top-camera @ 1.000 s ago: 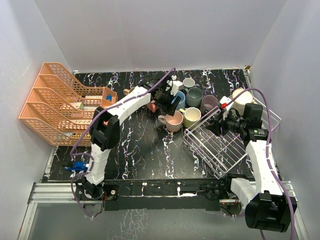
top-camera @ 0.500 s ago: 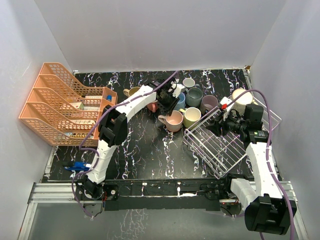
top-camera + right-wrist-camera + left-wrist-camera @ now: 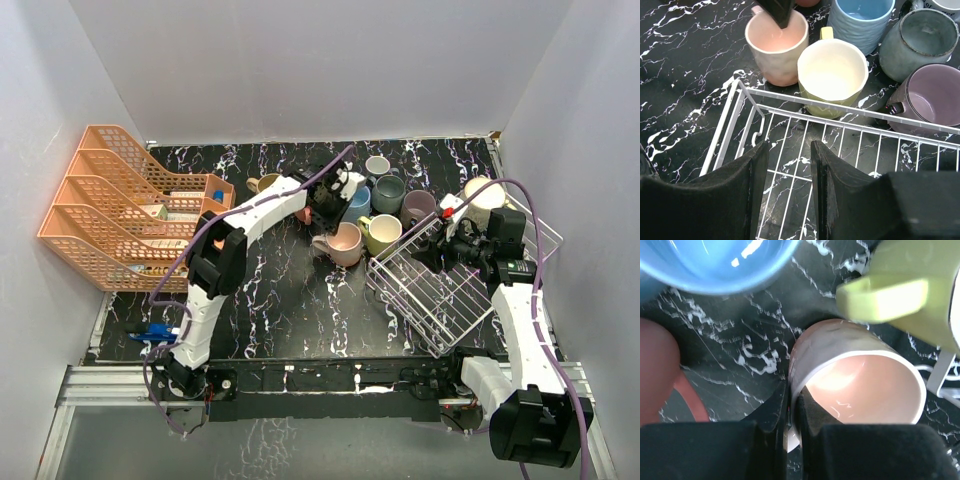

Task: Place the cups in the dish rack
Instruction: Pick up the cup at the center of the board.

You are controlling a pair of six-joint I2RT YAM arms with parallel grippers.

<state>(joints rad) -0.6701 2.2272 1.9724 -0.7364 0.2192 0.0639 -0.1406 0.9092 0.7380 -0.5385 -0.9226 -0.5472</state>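
risk: pink mug point(image 3: 860, 390) may slip from thin rim pinch of left fingers point(image 3: 788, 407), clip yellow mug point(image 3: 910, 300) beside | right fingers point(image 3: 788, 150) spread, empty, over dish rack point(image 3: 425, 295)

The left gripper point(image 3: 791, 401) clamps the wall of the pink mug point(image 3: 860, 382), one finger inside the rim and one outside. The blue mug point(image 3: 715, 265), yellow-green mug point(image 3: 912, 295) and reddish mug point(image 3: 657, 370) stand near it on the black marbled bench point(image 3: 740, 325).
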